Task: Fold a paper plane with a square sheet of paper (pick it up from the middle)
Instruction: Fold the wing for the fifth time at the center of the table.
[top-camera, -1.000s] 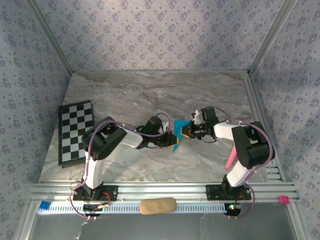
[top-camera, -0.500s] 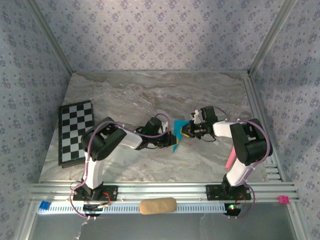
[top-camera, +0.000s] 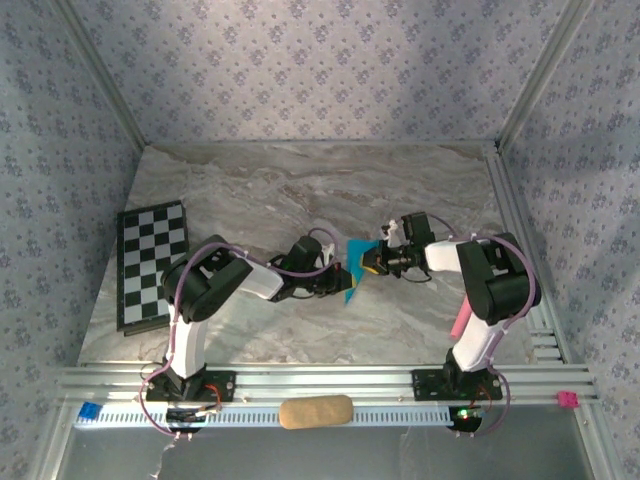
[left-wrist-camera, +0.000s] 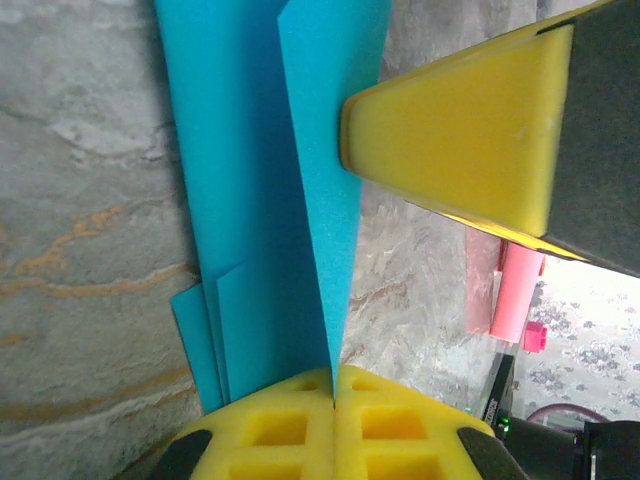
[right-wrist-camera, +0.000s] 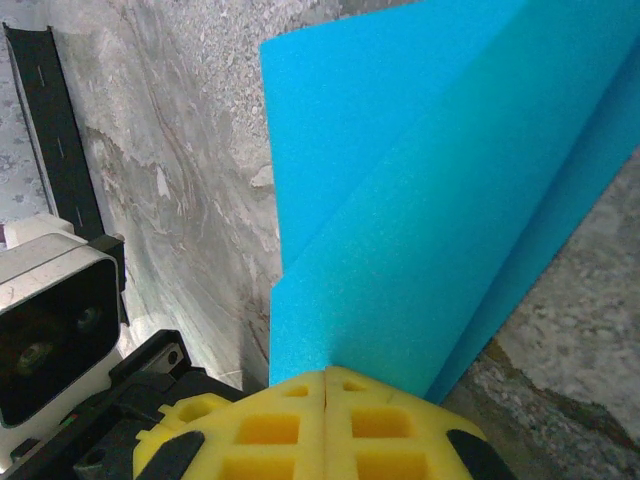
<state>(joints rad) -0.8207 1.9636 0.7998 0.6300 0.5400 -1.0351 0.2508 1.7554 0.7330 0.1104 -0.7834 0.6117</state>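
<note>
Pinching the creased turquoise paper, left gripper clamps shut on it and right gripper presses closed fingertips against it — several folds made, final shaping seemingly left.

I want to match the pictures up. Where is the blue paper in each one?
Top external: blue paper near the picture's middle.
Left wrist: upper middle, running down into the left pincer.
Right wrist: right half, rising from the right pincer.
Shared landmark: the marble table behind it.
</note>
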